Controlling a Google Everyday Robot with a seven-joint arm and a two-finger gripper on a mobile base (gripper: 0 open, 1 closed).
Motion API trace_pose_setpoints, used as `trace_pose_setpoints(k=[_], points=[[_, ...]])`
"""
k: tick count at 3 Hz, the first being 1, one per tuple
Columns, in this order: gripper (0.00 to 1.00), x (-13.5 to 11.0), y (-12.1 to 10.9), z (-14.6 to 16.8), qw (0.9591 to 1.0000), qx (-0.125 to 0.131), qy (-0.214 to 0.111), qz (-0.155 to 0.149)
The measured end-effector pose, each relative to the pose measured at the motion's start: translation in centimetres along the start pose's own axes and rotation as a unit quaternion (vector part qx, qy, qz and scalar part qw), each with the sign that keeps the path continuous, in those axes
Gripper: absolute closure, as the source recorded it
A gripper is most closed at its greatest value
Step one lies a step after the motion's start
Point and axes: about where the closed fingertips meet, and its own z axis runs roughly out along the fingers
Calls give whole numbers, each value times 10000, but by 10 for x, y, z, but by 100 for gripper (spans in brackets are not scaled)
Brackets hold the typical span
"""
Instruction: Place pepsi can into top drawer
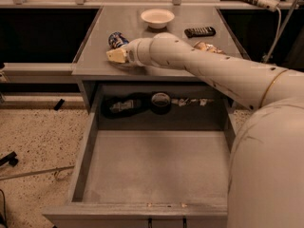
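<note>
Pepsi can (115, 38), small, dark blue with white and red markings: lying on its side on the flat grey desk (128, 20), left of centre, outside the drawer.

Camera view, my only feed, item by item:

Gripper (117, 55), pale tan tip of the thick white robot arm (204, 68): low over the desk's front left part, just in front of the can. I cannot tell whether it touches the can, nor whether it is spread or pressed together.

Top drawer (81, 165), wide, shallow, grey: standing open below the desk's front edge, its flat bottom facing me and dark handles on the front panel.

White round bowl (157, 17): upright at the back of the desk.

Black remote control (199, 31): right of the bowl.

Gold and tan can (208, 46): lying beyond the arm, partly hidden by it.

Dark roll of tape (160, 101): in the shadowed recess under the desk top, at the drawer's back, among dark items I cannot identify.
</note>
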Motion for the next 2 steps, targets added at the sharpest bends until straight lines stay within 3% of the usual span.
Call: trace_pose_setpoints(k=[1, 2], points=[[65, -2, 1, -6, 10000, -1, 5, 20], [89, -14, 7, -39, 9996, 4, 173, -203]])
